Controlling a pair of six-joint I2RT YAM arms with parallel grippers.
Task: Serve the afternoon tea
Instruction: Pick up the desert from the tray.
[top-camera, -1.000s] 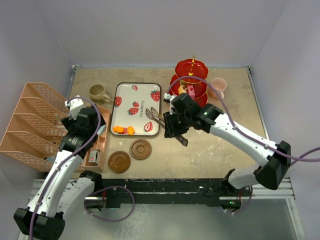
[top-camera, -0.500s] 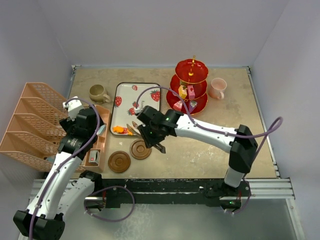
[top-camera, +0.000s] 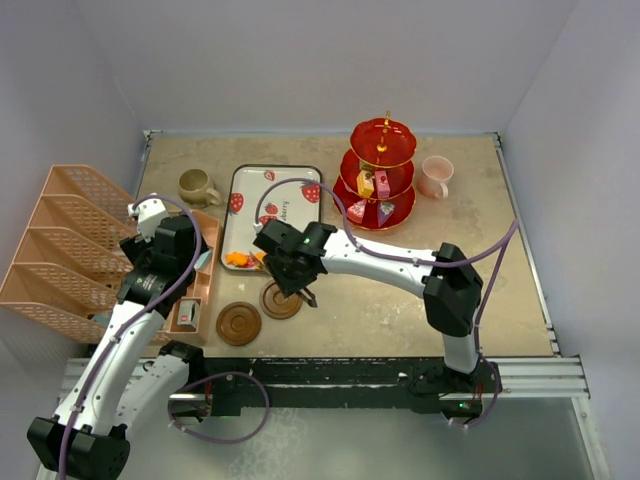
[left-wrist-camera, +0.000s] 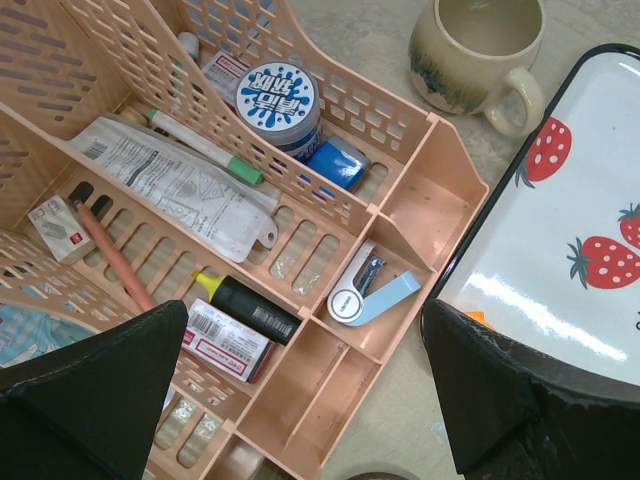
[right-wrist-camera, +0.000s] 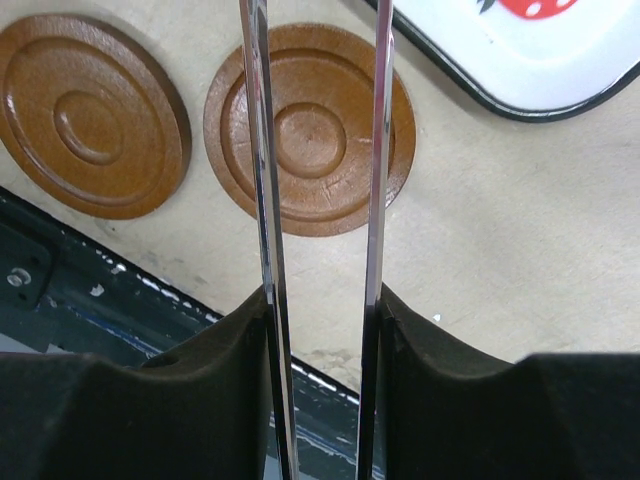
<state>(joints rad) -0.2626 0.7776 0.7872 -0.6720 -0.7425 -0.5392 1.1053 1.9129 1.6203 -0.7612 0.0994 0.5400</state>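
My right arm is swinging across: a moment ago it was hanging right of the tray (top-camera: 250, 215), and now it is reaching over the tray's near edge. My right jaws are gripping the tweezers (right-wrist-camera: 262, 200), whose two blades are standing apart with nothing between them. I am judging this as the trip back for another piece, since some sweets (top-camera: 365, 183) are already sitting on the red stand (top-camera: 350, 210) right of the tray, while the orange sweets (top-camera: 240, 260) are waiting at the tray's near-left corner. My left jaws are hanging wide open over the organiser (left-wrist-camera: 300, 250) left of the tray, holding nothing.

The olive mug (top-camera: 197, 186) is standing left of the tray, the pink mug (top-camera: 436, 176) far to its right beyond the stand. Neither is sitting on the two coasters (right-wrist-camera: 310, 130) just near of the tray.

My arm is covering part of one coaster from above. The tweezer tips are running off my wrist view, so I cannot tell whether they are reaching the orange sweets.
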